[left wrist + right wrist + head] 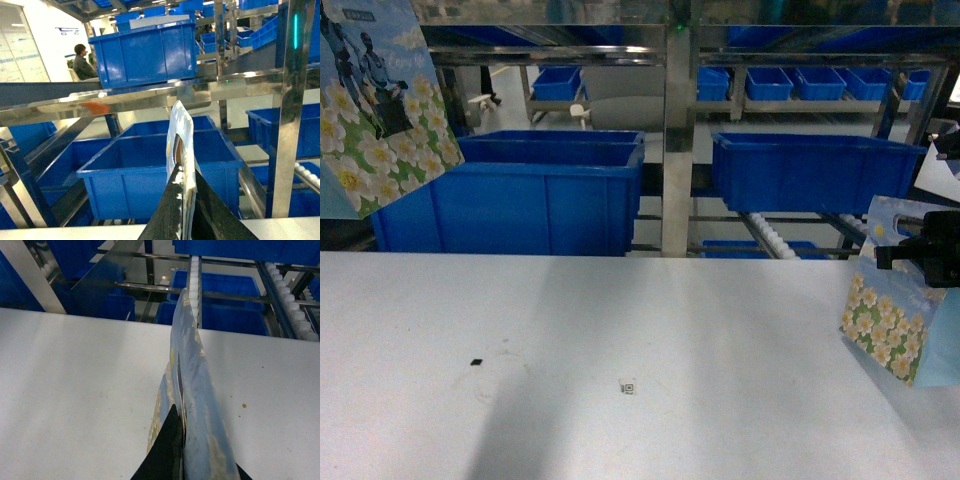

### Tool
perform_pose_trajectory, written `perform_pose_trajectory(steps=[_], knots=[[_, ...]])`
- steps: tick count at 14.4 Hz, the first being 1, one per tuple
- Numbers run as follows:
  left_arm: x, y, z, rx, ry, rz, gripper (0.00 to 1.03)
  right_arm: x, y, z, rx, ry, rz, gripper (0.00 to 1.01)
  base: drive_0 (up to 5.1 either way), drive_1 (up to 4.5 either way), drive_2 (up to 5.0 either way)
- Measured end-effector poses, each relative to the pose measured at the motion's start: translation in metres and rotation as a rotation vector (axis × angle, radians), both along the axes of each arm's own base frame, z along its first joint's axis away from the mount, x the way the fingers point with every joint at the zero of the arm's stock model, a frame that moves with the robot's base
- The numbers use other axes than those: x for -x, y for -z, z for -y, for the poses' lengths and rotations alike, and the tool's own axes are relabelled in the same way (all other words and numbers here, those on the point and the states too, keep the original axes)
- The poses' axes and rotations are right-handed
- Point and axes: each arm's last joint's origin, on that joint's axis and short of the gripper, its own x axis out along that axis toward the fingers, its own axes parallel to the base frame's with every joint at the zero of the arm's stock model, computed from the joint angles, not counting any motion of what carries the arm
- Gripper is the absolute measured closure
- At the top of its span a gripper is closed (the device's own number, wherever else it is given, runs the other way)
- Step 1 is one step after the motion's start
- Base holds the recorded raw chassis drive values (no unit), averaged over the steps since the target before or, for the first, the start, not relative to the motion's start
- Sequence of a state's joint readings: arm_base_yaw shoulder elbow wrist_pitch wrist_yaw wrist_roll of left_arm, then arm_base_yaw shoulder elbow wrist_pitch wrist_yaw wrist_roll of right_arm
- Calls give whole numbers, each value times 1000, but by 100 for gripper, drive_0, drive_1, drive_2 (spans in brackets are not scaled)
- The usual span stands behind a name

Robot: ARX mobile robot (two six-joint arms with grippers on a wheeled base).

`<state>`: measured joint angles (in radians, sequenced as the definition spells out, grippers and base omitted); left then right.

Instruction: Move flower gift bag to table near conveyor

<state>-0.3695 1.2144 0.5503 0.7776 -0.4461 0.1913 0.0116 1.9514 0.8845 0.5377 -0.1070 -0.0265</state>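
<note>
Floral gift bag [892, 330] hangs pinched in right end effector [920, 255].

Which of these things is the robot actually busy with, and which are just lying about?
Part of the job:
- flower gift bag in right pincer
- second flower bag in left pincer
- table
- conveyor

Just lying about:
- blue bins
- dark specks
</note>
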Motion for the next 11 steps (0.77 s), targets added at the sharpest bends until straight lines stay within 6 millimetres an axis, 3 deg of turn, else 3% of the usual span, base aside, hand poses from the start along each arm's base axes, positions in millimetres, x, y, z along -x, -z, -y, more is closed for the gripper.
perform_pose_trajectory(steps=[8, 11], knots=[[0, 0, 0, 0, 0, 0, 101, 3, 11, 4, -11, 5, -36, 99, 0, 0, 0], [0, 0, 0, 0, 0, 0, 101, 12, 8, 4, -19, -7, -28, 64, 0, 0, 0]])
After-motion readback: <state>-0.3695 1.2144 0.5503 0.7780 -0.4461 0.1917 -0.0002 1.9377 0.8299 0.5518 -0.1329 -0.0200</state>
